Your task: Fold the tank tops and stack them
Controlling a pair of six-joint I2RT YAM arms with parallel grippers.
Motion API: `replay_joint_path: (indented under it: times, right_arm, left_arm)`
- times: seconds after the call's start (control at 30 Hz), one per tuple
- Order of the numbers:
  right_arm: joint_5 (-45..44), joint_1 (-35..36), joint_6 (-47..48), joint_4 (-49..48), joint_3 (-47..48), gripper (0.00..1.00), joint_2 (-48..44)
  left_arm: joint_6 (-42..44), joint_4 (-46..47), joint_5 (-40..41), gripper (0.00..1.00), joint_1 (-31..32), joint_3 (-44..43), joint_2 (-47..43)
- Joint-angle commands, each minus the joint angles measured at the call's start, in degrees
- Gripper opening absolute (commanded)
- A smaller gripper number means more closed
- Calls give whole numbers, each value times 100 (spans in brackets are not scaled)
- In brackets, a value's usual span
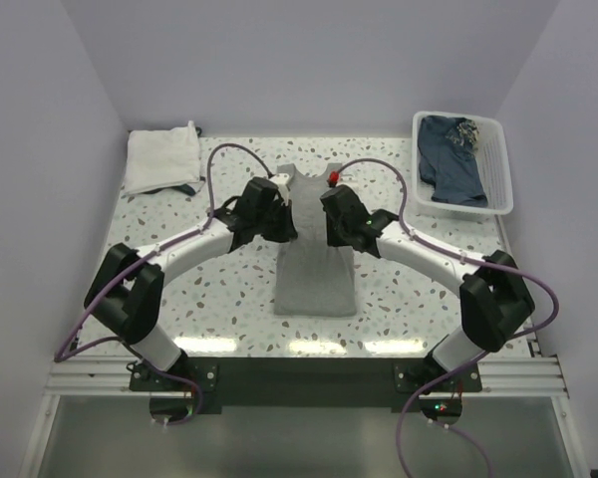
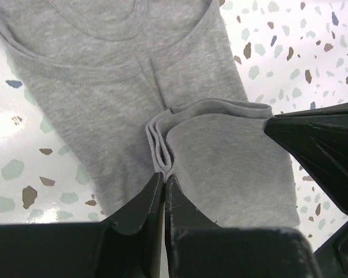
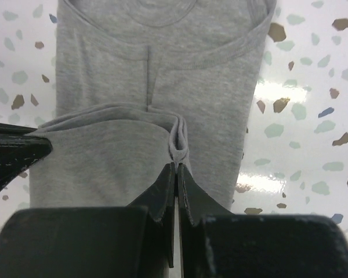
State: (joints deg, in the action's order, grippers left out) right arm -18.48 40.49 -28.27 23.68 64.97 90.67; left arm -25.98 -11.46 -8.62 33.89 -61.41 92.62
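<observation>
The grey tank top [image 1: 315, 274] lies lengthwise in the middle of the table, its neck at the far end. Both grippers hold its folded hem edge raised over the body. My left gripper [image 2: 164, 175] is shut on the left corner of the folded grey cloth [image 2: 220, 156]. My right gripper [image 3: 177, 165] is shut on the right corner of the same fold [image 3: 104, 150]. In the top view the left gripper [image 1: 279, 214] and right gripper [image 1: 331, 214] sit at the cloth's two sides. A folded white tank top [image 1: 162, 159] lies at the far left.
A white slatted basket [image 1: 498, 184] at the far right holds a dark blue garment [image 1: 448, 159]. A small red cable end sits on my right gripper. The speckled tabletop [image 1: 219, 299] surrounds the cloth.
</observation>
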Motion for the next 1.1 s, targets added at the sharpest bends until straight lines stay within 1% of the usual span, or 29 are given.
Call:
replay_joint_path:
  times: [0.0, 0.2, 0.37, 0.4, 0.43, 0.47, 0.5, 0.53, 0.57, 0.6, 0.63, 0.67, 0.7, 0.73, 0.83, 0.87, 0.9, 0.93, 0.97, 1.0, 1.07]
  right_arm:
    - [-375, 3, 208, 251, 445, 0, -147]
    - [-534, -59, 322, 260, 640, 0, 47]
    - [-507, -243, 340, 207, 763, 0, 468]
    - [-490, -313, 349, 155, 745, 3, 591]
    - [-481, -348, 366, 119, 737, 9, 653]
    - [-481, -392, 375, 110, 745, 17, 732]
    - [-481, -436, 410, 102, 745, 31, 785]
    - [-481, -524, 410, 93, 737, 38, 846]
    - [-455, -577, 419, 84, 728, 42, 864]
    - [-463, -638, 410, 101, 719, 50, 864]
    - [-472, -665, 419, 128, 710, 53, 821]
    - [-507, -657, 410, 154, 710, 56, 786]
    - [-525, -648, 384, 267, 693, 58, 733]
    - [-534, -656, 340, 329, 666, 58, 680]
    - [-421, -648, 112, 436, 281, 58, 312]
    - [-306, -648, 42, 392, 88, 58, 15]
    - [-36, -622, -116, 287, -349, 58, -119]
    - [54, -578, -195, 234, -580, 58, -285]
    - [99, -516, -275, 199, -973, 57, -548]
    - [99, -359, -458, 216, -1151, 56, -690]
    - [73, -156, -609, 216, -1625, 56, -936]
  left_arm:
    - [181, -84, 159, 0, 21, -432, -165]
    - [225, -84, 352, 0, -75, -609, 54]
    - [207, -49, 405, 0, -207, -776, 739]
    - [190, -40, 457, 0, -216, -785, 836]
    - [155, -5, 501, 2, -225, -759, 950]
    - [76, 65, 519, 7, -251, -733, 1003]
    - [32, 83, 633, 9, -277, -680, 1021]
    - [-30, 187, 686, 23, -286, -636, 1021]
    - [-48, 258, 713, 34, -330, -575, 1004]
    - [-74, 250, 835, 42, -356, -548, 1012]
    - [-118, 189, 845, 48, -374, -539, 986]
    - [-118, 197, 853, 51, -400, -522, 934]
    - [-144, 188, 1062, 53, -401, -434, 864]
    - [-240, 206, 1117, 58, -401, -347, 646]
    - [-486, 258, 1293, 59, -401, 189, 4]
    - [-574, 276, 1319, 59, -392, 373, -181]
    - [-758, 311, 1337, 58, -392, 775, -574]
    - [-855, 381, 1241, 55, -374, 1006, -770]
    - [-943, 460, 1127, 53, -339, 1452, -946]
    - [-1031, 496, 987, 52, -287, 1639, -1269]
    - [-1251, 470, 950, 52, -24, 2095, -1518]
